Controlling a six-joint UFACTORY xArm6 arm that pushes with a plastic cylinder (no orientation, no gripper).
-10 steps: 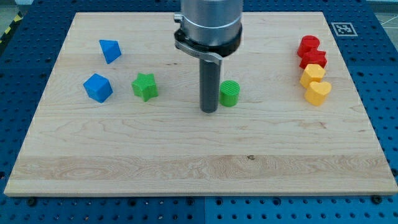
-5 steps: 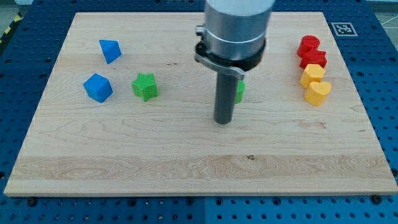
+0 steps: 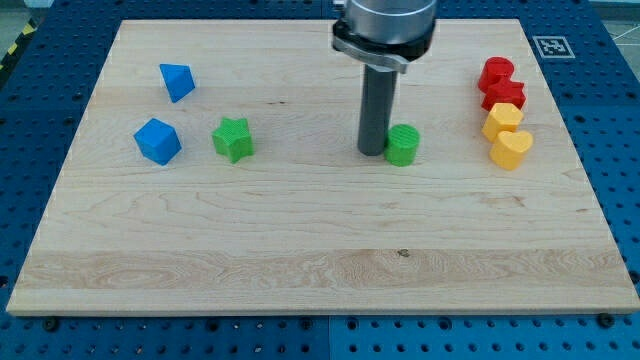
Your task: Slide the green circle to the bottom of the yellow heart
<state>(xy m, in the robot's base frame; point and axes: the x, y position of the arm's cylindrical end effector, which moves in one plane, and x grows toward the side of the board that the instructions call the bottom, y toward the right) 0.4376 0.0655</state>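
The green circle (image 3: 402, 145) is a small green cylinder on the wooden board, right of centre. My tip (image 3: 372, 151) stands right against its left side. The yellow heart (image 3: 512, 149) lies near the board's right edge, to the right of the green circle and about level with it. A second yellow block (image 3: 503, 119) sits just above the heart, touching it.
Two red blocks (image 3: 497, 72) (image 3: 503, 94) stack above the yellow ones at the right. A green star (image 3: 233, 139) lies left of centre. A blue block (image 3: 157, 141) and a second blue block (image 3: 176, 81) sit at the left.
My tip swung down and right, then back up to the circle's left side. The green circle has slid to the right, toward the yellow heart.
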